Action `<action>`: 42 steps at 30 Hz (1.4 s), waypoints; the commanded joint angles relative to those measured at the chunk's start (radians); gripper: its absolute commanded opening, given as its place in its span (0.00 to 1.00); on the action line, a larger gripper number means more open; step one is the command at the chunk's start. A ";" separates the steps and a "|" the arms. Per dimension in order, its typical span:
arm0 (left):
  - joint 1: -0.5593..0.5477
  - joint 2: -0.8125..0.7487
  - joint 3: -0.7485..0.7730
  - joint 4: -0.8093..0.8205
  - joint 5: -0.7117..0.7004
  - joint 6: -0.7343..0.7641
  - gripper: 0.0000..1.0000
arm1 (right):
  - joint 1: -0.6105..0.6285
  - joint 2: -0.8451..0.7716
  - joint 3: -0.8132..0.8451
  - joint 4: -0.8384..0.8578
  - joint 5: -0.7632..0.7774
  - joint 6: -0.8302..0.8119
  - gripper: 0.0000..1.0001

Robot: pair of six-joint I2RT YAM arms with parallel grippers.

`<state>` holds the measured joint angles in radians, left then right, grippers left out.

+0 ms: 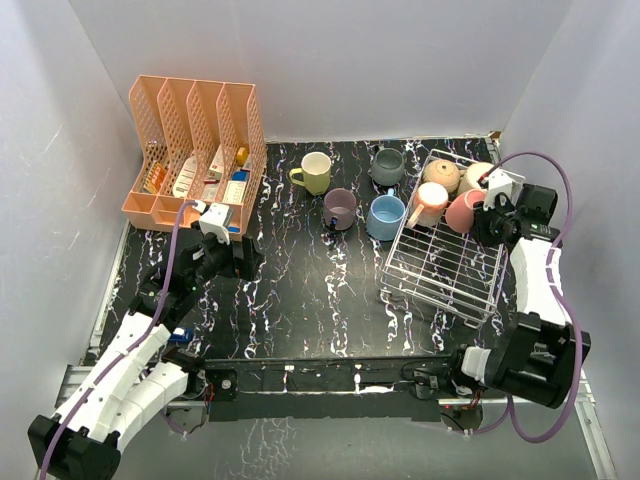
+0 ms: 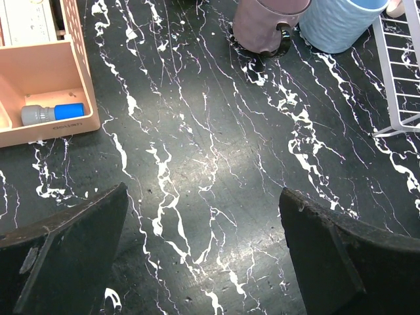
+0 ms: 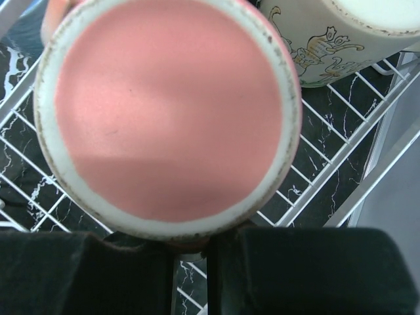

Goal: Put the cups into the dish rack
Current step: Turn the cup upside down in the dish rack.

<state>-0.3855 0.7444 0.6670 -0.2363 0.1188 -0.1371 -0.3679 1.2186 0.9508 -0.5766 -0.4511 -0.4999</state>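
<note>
Four on tabletop (image 1: 320, 300): yellow-green mug (image 1: 313, 172), grey mug (image 1: 387, 166), mauve mug (image 1: 340, 208), light blue mug (image 1: 386, 216), four in dish rack (image 1: 440, 270): tan mug (image 1: 441, 175), cream mug (image 1: 475, 177), pale pink mug (image 1: 430, 203), pink mug (image 3: 170, 111) upturned, right hand (image 3: 207, 262) clamped on it, left hand (image 2: 202, 197) fingers apart above tabletop

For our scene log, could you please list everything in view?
Cups on table: four; yellow-green, grey, mauve, light blue; far middle.
Cups in rack: four visible; tan, cream, pale pink, pink; far end.
Rack: one; silver-white wire; right side.
Organizer: one; peach; far left.
Bottle: one; grey, blue cap; organizer's front tray.
Table: one; black, white-veined.
Left claw: open; over bare table.
Right claw: closed on pink cup's handle, over rack.
</note>
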 commanded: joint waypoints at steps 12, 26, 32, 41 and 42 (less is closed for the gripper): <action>0.002 -0.010 -0.011 0.005 -0.023 0.014 0.97 | -0.005 0.054 -0.049 0.321 0.041 0.137 0.08; 0.002 -0.004 -0.014 0.005 -0.024 0.015 0.97 | 0.001 0.147 -0.054 0.396 0.065 0.248 0.08; 0.001 -0.001 -0.013 0.005 -0.025 0.016 0.97 | 0.011 0.182 -0.041 0.411 0.067 0.297 0.08; 0.002 0.000 -0.014 0.003 -0.028 0.016 0.97 | 0.074 0.226 -0.037 0.456 0.128 0.378 0.13; 0.002 -0.001 -0.014 0.003 -0.029 0.016 0.97 | 0.079 0.231 -0.035 0.458 0.132 0.383 0.14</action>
<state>-0.3855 0.7475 0.6559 -0.2394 0.1005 -0.1307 -0.3126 1.4513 0.8715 -0.2775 -0.3206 -0.1677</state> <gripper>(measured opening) 0.972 0.181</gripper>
